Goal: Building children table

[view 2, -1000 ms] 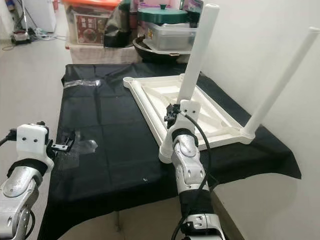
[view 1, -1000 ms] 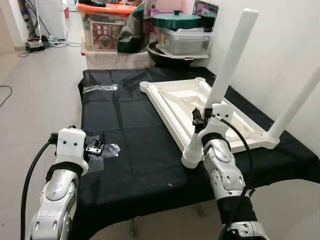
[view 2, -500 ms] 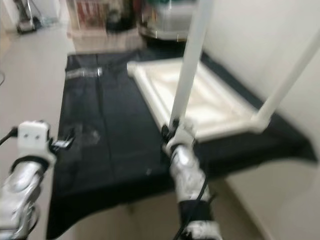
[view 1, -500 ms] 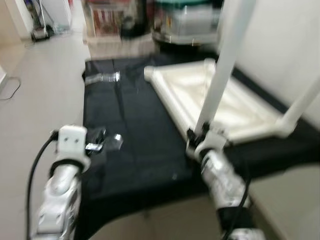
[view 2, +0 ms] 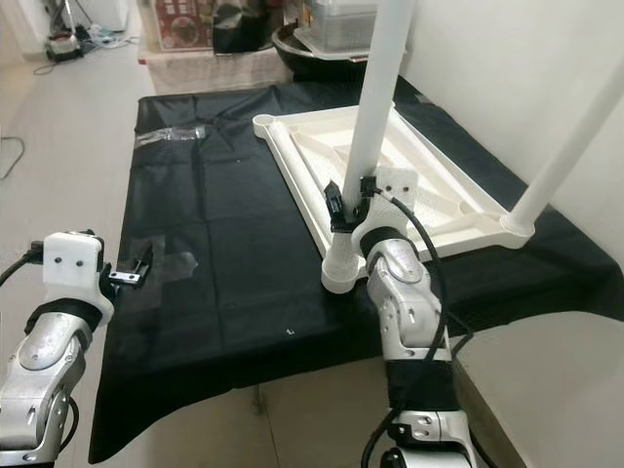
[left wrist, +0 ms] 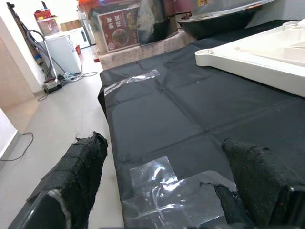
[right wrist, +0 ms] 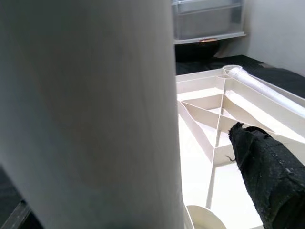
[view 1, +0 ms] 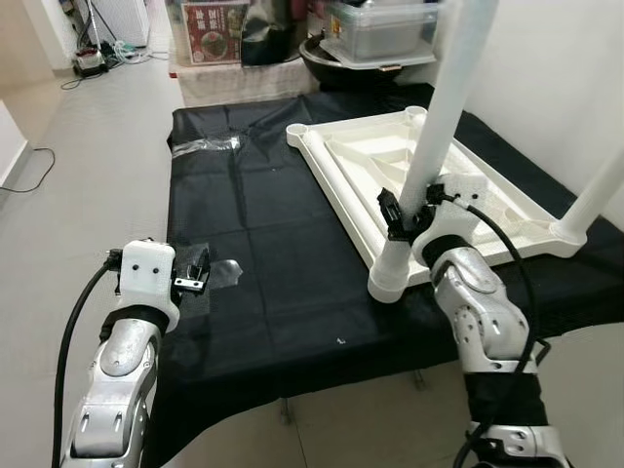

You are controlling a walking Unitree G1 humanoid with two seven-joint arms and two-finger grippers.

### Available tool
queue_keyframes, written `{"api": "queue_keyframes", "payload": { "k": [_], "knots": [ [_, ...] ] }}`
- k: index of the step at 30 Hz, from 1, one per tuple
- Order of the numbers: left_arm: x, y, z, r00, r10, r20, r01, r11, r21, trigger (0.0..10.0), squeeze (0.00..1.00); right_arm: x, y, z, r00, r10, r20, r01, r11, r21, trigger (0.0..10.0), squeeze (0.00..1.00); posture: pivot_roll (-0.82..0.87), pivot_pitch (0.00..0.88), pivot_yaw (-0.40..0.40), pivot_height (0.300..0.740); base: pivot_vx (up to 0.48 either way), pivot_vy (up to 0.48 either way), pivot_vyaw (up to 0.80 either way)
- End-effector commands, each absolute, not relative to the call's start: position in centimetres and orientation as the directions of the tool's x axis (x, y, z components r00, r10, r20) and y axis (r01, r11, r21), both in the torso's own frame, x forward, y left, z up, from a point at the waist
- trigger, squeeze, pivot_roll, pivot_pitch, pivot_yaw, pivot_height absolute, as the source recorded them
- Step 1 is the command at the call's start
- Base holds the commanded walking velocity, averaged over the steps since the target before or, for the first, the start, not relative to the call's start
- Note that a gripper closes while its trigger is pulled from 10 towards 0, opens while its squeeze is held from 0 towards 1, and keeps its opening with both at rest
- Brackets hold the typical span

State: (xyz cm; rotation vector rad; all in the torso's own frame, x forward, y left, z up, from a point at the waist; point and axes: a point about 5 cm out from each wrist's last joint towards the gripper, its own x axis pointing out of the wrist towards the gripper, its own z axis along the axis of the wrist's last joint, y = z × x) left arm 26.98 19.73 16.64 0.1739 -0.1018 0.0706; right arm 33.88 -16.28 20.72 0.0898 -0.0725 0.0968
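A white plastic children's table lies upside down on a black cloth. One white leg stands upright in its near corner socket. A second leg rises from the right corner. My right gripper sits low on the near leg, with a black finger on either side. In the right wrist view a gap shows between the leg and one finger, so the gripper is open. My left gripper is open over clear plastic tape stuck to the cloth near the cloth's left edge, holding nothing.
Storage boxes and a dark pot crowd the far end of the cloth. A white wall runs along the right. Bare floor lies to the left, with cables at the back. Another clear plastic piece lies far left on the cloth.
The head camera has shifted, with blur in between, so the whole scene sits differently. My right gripper stays at the near leg, and my left stays over the plastic tape.
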Motion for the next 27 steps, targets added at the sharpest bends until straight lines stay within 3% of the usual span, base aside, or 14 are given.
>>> {"api": "queue_keyframes", "payload": {
  "k": [1,10,14,23,24,26,27],
  "knots": [
    [27.0,19.6,15.9,0.996,0.048,0.081,-0.061,0.982,0.179,10.0,0.00,34.0,-16.7,21.4,0.989,0.116,0.090,-0.124,0.988,0.088,10.0,0.00,-0.01,0.000,-0.010,0.740,0.000,0.000,0.00],
    [27.3,19.4,16.0,0.996,0.030,0.082,-0.044,0.983,0.181,10.0,0.00,35.5,-17.7,22.8,0.942,0.322,0.097,-0.328,0.944,0.045,10.0,0.00,-0.01,0.000,-0.008,0.740,0.000,0.000,0.00],
    [27.5,19.1,15.9,0.996,0.016,0.082,-0.030,0.984,0.178,10.0,0.00,36.7,-18.4,23.5,0.845,0.529,0.079,-0.532,0.847,0.021,10.0,0.00,-0.01,0.000,-0.007,0.740,0.000,0.000,0.00],
    [27.6,18.9,15.9,0.996,0.010,0.084,-0.024,0.984,0.176,10.0,0.00,38.5,-18.8,23.4,0.803,0.594,0.035,-0.594,0.804,-0.022,10.0,0.00,0.00,0.000,-0.014,0.740,0.000,0.000,0.00],
    [27.6,19.0,15.9,0.996,0.011,0.084,-0.026,0.984,0.178,10.0,0.00,38.9,-19.0,23.3,0.805,0.593,0.019,-0.592,0.805,-0.026,3.1,0.00,0.02,0.000,-0.026,0.740,0.000,0.000,0.00],
    [27.6,19.0,16.0,0.996,0.012,0.084,-0.027,0.983,0.179,10.0,0.00,39.2,-19.1,23.2,0.806,0.591,0.008,-0.591,0.806,-0.028,3.1,0.00,0.02,0.000,-0.028,0.740,0.000,0.000,0.00],
    [27.5,19.1,16.0,0.996,0.014,0.083,-0.029,0.983,0.181,10.0,0.00,39.3,-19.3,23.1,0.813,0.583,0.000,-0.583,0.813,-0.018,0.0,0.00,0.03,0.000,-0.031,0.740,0.000,0.000,0.00]
  ]
}}
